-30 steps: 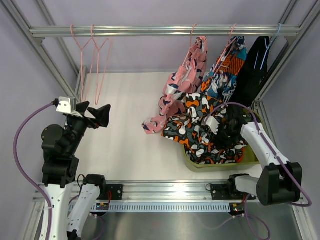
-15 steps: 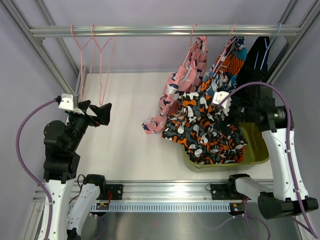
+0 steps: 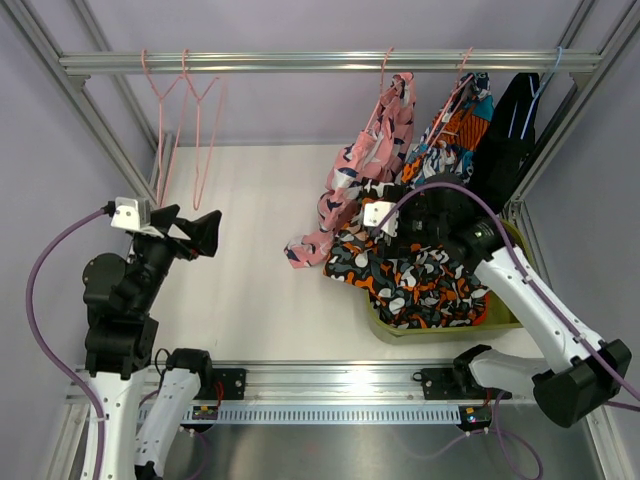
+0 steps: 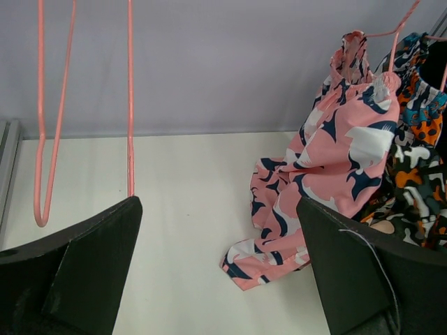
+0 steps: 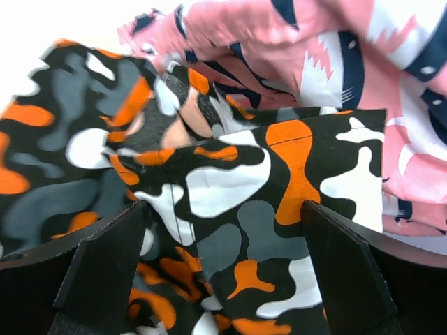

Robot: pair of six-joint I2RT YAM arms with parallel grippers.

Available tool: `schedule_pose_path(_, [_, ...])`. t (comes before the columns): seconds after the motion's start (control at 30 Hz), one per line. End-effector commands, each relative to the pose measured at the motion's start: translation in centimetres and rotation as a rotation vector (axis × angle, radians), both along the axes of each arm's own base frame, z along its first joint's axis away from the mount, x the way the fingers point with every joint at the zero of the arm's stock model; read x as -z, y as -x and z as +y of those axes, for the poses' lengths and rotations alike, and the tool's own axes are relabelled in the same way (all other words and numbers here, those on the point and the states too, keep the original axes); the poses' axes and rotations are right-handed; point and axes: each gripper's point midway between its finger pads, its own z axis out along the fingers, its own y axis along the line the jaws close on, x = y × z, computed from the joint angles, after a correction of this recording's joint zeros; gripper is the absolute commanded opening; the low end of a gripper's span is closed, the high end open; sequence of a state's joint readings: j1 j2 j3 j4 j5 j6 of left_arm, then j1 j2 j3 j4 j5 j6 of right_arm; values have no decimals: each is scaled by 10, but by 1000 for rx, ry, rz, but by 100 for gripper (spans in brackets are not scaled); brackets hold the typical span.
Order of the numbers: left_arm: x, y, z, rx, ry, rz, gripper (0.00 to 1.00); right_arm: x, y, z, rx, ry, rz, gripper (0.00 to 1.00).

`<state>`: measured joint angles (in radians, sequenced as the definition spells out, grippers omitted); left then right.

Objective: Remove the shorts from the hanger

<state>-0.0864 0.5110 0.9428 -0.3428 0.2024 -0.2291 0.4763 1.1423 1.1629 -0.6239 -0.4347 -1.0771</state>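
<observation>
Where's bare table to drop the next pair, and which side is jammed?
Bare table runs from the left fingers across to the hem of the pink shorts, and back under the two empty hangers. The right side is crowded: the camouflage shorts heap over the bin, the open right fingers hang above them, and hung pairs close off the back.

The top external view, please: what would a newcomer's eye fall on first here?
Probably the orange-black-white camouflage shorts, heaped over the yellow-green bin at the right front, with the right gripper open over them. Next come the pink printed shorts, hanging from the rail and trailing onto the table, and the two bare pink hangers near the rail's left end.
</observation>
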Motion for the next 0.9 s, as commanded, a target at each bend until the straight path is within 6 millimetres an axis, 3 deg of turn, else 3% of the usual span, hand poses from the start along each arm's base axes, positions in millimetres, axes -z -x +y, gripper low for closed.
schedule_pose_path(0.0, [-8, 5, 1, -3, 32, -42, 99, -16, -33, -2, 31, 74, -186, 100])
schedule_pose_path(0.13, [-5, 4, 1, -8, 35, -35, 99, 2, -32, -5, -4, 145, -162, 98])
schedule_pose_path(0.27, [-4, 1, 0, -2, 31, -30, 99, 4, -39, -5, 35, 142, -132, 76])
schedule_pose_path(0.37, [-6, -1, 0, 0, 23, -32, 99, -4, -39, -2, 70, 103, -66, 41])
schedule_pose_path(0.4, [-6, -1, -1, 2, 23, -32, 99, -8, -35, 0, 65, 90, -43, 25])
schedule_pose_path(0.53, [-5, -3, -1, 6, 19, -30, 99, -30, -12, 6, 40, 0, 15, 1])
schedule_pose_path(0.63, [-3, -3, -1, 1, 16, -26, 99, -59, 21, 7, -14, -96, 22, 0])
schedule_pose_path(0.73, [-3, -2, 0, -1, 12, -28, 99, -72, 50, -4, -14, -116, 70, 0])
schedule_pose_path(0.8, [-4, -1, 0, -1, 11, -30, 99, -64, 61, -20, 26, -78, 125, 0])
schedule_pose_path(0.87, [-4, -1, 2, -9, 9, -32, 99, -19, 85, -60, 96, 36, 264, 0])
